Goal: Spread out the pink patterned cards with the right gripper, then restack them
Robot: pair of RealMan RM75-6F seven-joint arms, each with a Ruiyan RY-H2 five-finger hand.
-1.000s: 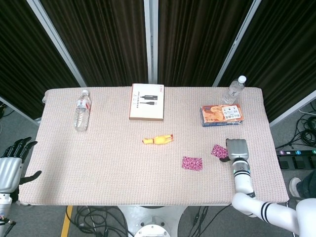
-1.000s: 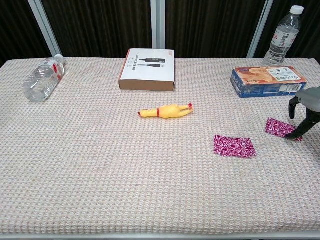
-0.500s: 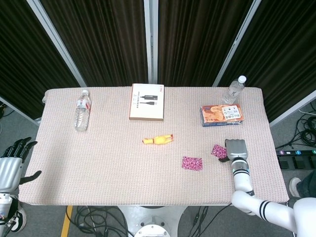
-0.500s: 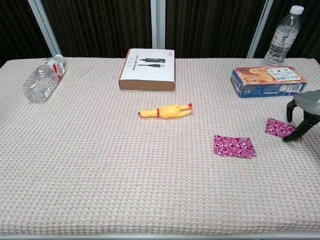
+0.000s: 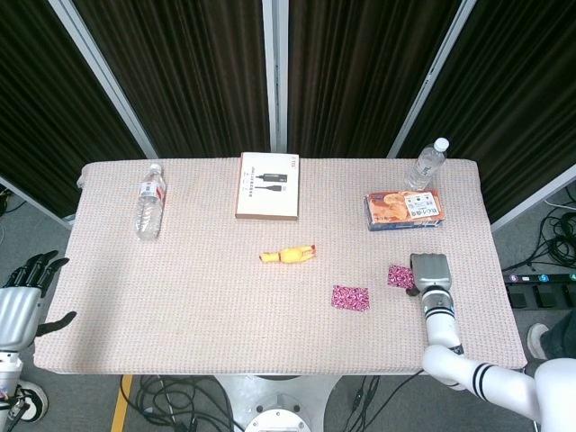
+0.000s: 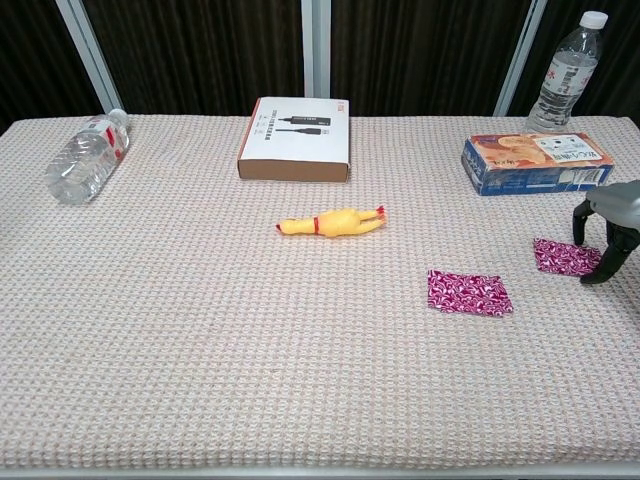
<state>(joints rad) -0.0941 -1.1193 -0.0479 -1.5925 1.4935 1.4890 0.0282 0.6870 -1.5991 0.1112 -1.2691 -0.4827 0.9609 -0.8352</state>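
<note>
Two pink patterned cards lie apart on the woven table cover. One card (image 5: 350, 298) (image 6: 469, 292) lies alone right of the table's middle. The second card (image 5: 400, 275) (image 6: 565, 257) lies further right, under my right hand (image 5: 430, 273) (image 6: 610, 225). That hand stands over the card with its fingers (image 6: 600, 270) apart and pointing down; a fingertip touches the card's right edge. My left hand (image 5: 20, 301) hangs off the table's left edge, fingers spread and holding nothing; the chest view does not show it.
A yellow rubber chicken (image 5: 289, 256) (image 6: 332, 222) lies mid-table. A brown and white box (image 5: 267, 185) (image 6: 296, 138) sits at the back. A water bottle (image 5: 149, 200) (image 6: 86, 155) lies at the left. At the back right are an orange-blue box (image 5: 404, 209) (image 6: 535, 161) and an upright bottle (image 5: 427, 163) (image 6: 567, 72).
My right hand has hardly moved, and the card under its fingertips has turned a little. The other card and my left hand have not moved.
</note>
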